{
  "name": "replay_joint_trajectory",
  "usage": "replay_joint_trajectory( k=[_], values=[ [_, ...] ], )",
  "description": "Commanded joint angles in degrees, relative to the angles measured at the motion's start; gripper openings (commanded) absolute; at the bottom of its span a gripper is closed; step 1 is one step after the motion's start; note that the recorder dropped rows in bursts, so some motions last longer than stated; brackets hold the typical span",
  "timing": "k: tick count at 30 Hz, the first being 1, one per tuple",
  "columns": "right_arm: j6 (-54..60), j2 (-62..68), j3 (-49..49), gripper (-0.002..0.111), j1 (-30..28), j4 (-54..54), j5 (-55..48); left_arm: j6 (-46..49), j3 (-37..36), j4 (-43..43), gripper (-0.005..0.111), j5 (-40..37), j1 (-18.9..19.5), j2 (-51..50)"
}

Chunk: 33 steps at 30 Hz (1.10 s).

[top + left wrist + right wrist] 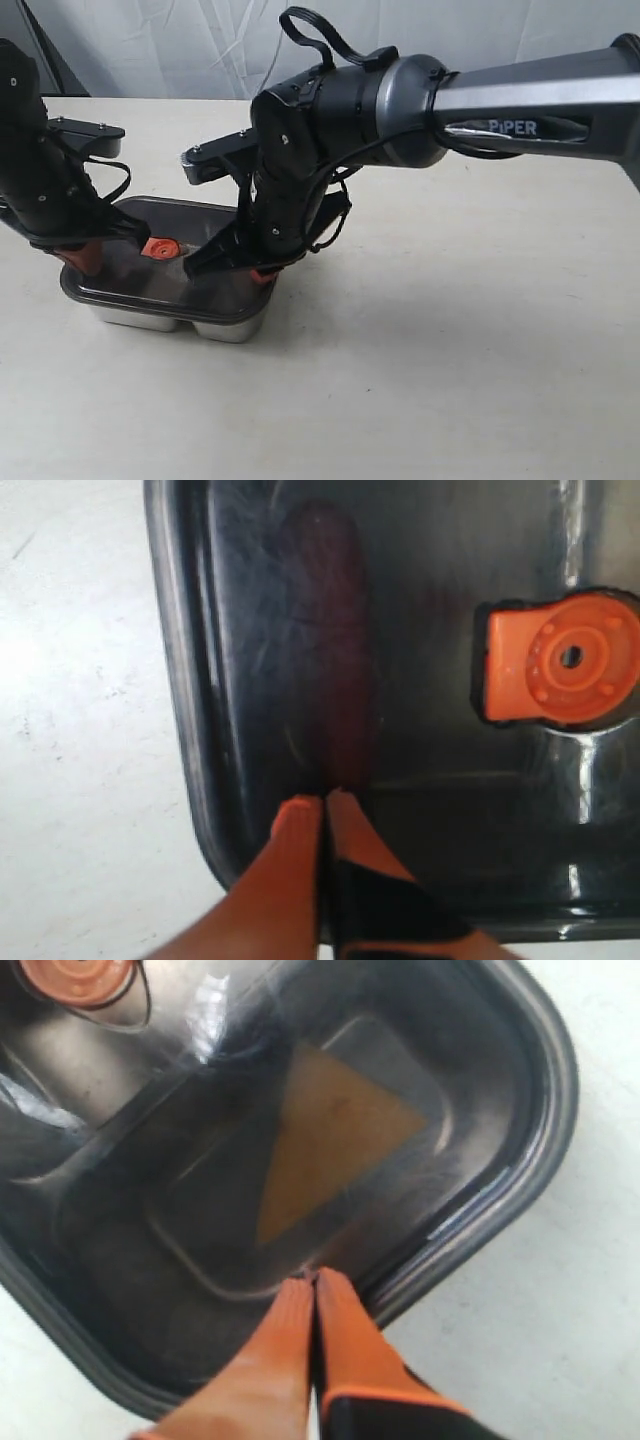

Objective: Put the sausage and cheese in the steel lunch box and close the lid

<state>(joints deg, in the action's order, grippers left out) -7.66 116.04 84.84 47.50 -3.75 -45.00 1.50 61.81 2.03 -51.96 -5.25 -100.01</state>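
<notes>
Atop lid (140, 282), left gripper (322, 802) and right gripper (314, 1284) press, jaws pinched together, holding nothing. Risk: uneven pressure leaves one corner unseated, or steel lunch box (226, 328) skids.

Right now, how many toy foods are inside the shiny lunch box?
2. Through the smoky translucent lid: the dark red rounded toy sausage lies at the end by the left gripper, the yellow-orange triangular toy cheese at the end by the right gripper. More could hide under glare.

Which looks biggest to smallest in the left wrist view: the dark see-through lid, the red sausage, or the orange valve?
Largest: dark see-through lid.
Then: red toy sausage and orange valve, alike in size, unranked.
</notes>
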Motion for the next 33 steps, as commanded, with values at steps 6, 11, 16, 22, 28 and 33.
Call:
replay_joint_trajectory(
  k=[6,11,16,22,28,33],
  values=[
    [-2.89,-19.97,-1.0,-0.001,-0.17,9.8,-0.6,-0.02,-2.78,3.24,0.0,19.16,0.03,28.31],
    [-2.89,-28.5,-7.88,-0.001,-0.17,9.65,5.15,-0.34,-8.48,4.53,0.0,24.39,0.03,43.78],
    [-4.7,-38.25,-24.17,-0.001,-0.05,7.86,17.77,-0.34,-17.49,4.53,0.0,24.1,0.03,56.51],
    [-5.93,-46.75,-41.01,-0.001,-0.05,5.91,27.35,-0.65,-24.68,5.54,0.0,15.98,0.03,64.73],
    [-6.06,-47.53,-45.11,-0.001,-0.05,5.54,25.86,-0.65,-24.69,3.57,0.0,8.72,0.03,66.16],
    [-6.06,-47.53,-45.11,-0.001,-0.05,5.54,26.19,-0.65,-24.69,1.75,0.0,8.72,0.03,66.16]
  ],
)
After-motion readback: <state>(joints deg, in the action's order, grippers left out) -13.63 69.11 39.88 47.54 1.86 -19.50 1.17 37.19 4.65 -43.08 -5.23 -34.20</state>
